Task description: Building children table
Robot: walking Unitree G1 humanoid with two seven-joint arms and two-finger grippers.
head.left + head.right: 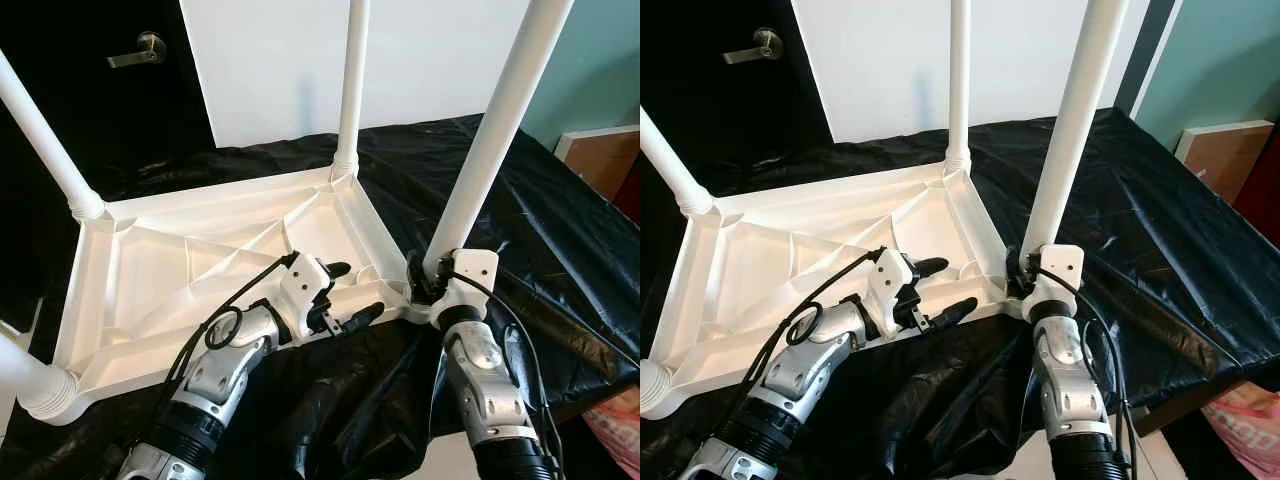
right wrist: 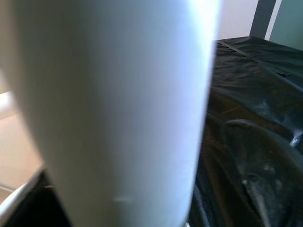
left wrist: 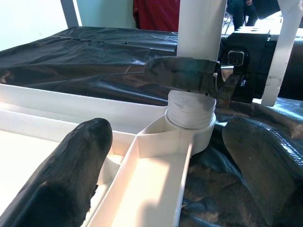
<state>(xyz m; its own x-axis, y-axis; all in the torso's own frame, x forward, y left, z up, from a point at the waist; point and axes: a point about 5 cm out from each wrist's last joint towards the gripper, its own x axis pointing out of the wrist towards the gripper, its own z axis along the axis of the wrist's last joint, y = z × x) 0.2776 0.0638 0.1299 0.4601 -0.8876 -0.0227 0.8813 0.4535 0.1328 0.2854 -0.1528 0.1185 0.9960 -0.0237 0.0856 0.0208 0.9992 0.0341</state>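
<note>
Top [image 1: 180, 270] lies inverted on black sheet [image 1: 560, 220]; right gripper [image 1: 425, 285] open around leg [image 1: 490, 140] at near corner, left gripper [image 1: 340, 295] fingers apart astride rim; rec. keep leg vertical while screwing, brace rim.

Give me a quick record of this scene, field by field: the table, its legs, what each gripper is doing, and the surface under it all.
table top: white plastic table top, upside down, ribbed underside facing up
legs: four white legs standing up from the corners
near-right leg: near-right leg seated in its corner socket, threads visible at the base
right gripper: right gripper open around the near-right leg's base
left gripper: left gripper open, fingers straddling the table top's near rim
surface: black plastic sheet
</note>
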